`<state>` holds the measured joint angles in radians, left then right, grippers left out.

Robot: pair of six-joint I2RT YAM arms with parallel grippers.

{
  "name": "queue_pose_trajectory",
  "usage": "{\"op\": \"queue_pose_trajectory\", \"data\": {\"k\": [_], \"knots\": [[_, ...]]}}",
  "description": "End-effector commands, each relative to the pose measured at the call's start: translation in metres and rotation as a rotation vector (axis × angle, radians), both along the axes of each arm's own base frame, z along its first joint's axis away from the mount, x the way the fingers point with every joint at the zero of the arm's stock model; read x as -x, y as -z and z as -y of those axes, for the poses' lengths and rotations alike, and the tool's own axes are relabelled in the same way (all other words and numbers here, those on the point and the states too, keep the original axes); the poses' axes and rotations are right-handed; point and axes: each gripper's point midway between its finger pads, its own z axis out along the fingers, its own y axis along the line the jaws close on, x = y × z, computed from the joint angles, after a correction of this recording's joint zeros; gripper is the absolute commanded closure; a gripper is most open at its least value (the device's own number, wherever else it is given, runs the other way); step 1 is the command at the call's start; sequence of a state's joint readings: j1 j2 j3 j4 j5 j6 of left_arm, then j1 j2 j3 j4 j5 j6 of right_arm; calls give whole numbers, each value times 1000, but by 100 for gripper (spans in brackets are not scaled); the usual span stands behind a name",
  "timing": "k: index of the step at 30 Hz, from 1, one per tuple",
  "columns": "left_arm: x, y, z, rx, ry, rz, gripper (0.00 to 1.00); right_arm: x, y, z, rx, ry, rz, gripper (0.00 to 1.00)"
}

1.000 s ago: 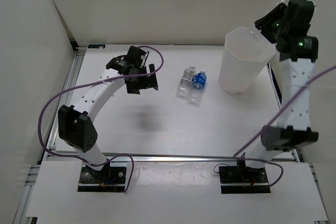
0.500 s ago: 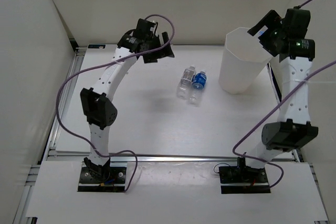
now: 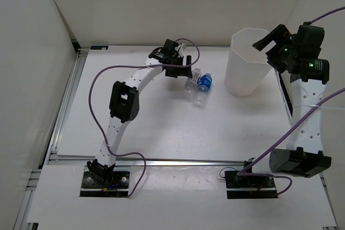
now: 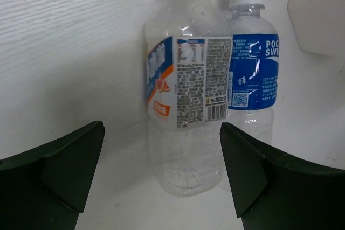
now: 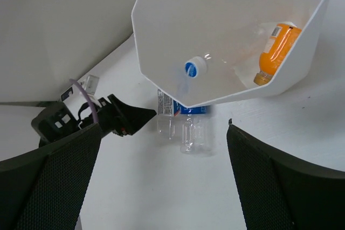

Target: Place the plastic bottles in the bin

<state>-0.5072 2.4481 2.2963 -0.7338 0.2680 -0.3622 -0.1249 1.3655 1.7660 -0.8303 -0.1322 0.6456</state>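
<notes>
Two plastic bottles lie side by side on the table: a clear one with a white and orange label and a blue-labelled one. My left gripper is open, low over the table beside the cap end of the clear labelled bottle, not touching it. The bin stands at the far right. Inside it lie an orange bottle and a clear bottle. My right gripper is open and empty above the bin's rim.
White walls close in the table at the back and on both sides. The two bottles lie just left of the bin's base. The left arm stretches across the table's left half, trailing a purple cable.
My left arm swung from the table's left side to the far middle, up to the two bottles. My right gripper let go of a clear bottle, which is now in the bin.
</notes>
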Motion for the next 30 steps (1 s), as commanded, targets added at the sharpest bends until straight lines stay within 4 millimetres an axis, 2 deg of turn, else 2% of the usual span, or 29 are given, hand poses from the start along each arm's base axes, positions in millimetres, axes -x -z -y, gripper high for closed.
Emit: {"op": "queue_pose_trajectory", "data": {"k": [1,2,4,6,8,12,21,25,30], "knots": [[-1,-46,25,8,94,167,1,12,-12,-2,-6,-19,38,0],[-2,-39,24,-6,108,169,1,11,-8,-2,-7,-19,27,0],[1,-39,28,-17,120,179,1,12,-2,1,-10,-10,8,0],[3,-32,31,-32,130,178,1,16,-5,-1,-13,-18,19,0],[3,-26,32,-36,131,170,1,19,3,2,-7,-14,-4,0],[3,-21,32,-40,131,161,1,24,6,3,-12,-12,-7,0],[16,21,33,-69,159,77,1,34,7,4,6,-13,-18,0],[19,26,36,-60,172,62,1,41,19,8,7,8,-49,0],[24,31,41,-58,188,51,4,44,19,13,16,33,-53,0]]}}
